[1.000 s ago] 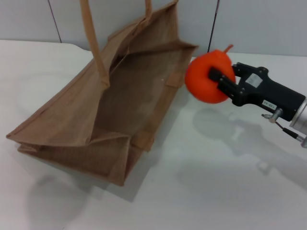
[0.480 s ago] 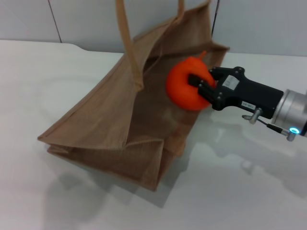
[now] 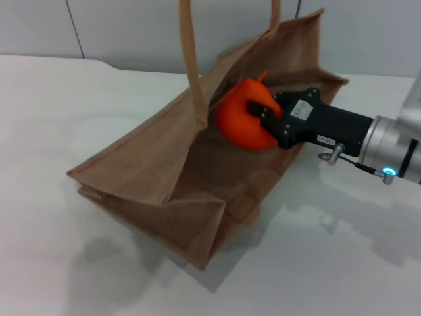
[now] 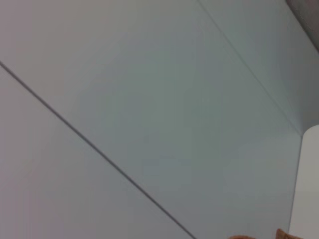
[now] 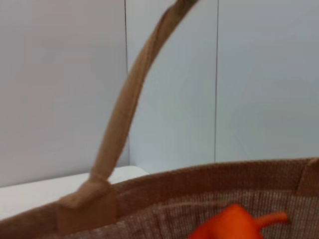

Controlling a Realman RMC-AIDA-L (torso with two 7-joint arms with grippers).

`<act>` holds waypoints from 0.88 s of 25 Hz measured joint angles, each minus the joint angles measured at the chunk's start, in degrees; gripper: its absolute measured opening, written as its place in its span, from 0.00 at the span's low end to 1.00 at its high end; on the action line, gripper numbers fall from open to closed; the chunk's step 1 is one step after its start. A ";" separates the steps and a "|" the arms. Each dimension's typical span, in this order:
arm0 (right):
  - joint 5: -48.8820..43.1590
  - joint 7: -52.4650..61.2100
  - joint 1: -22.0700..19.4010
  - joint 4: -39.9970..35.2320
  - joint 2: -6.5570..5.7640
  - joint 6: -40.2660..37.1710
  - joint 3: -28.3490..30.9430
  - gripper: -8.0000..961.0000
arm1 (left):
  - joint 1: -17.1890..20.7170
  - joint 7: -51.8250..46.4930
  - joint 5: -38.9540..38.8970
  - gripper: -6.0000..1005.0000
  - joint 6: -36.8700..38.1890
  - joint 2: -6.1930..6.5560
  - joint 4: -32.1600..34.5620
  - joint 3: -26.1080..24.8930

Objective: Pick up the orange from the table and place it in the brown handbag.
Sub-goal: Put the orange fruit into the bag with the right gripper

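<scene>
Right claw clamped on the orange, reaching from 3 o'clock into the brown handbag's mouth, bag tilted on white tabletop, left claw unseen.

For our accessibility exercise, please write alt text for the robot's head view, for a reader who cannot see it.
The right gripper, shut on the orange, holds it inside the open mouth of the brown handbag. The bag sits tilted on the white table, its handles rising out of the picture's top. The left arm is not visible.
</scene>
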 joint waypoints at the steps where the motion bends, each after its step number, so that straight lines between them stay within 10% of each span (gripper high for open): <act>1: 0.00 0.00 0.32 -0.10 0.01 -0.65 -0.03 0.17 | -0.02 -0.01 -0.21 0.22 0.02 0.00 0.01 0.19; 16: 1.39 2.36 2.03 -0.42 0.41 -8.48 -0.01 0.23 | 0.10 -0.03 -0.71 0.23 0.71 0.00 0.38 1.36; 22: 1.35 3.34 2.06 -0.47 0.39 -8.74 -0.17 0.49 | 0.32 -0.01 -0.90 0.24 1.46 0.00 0.40 1.36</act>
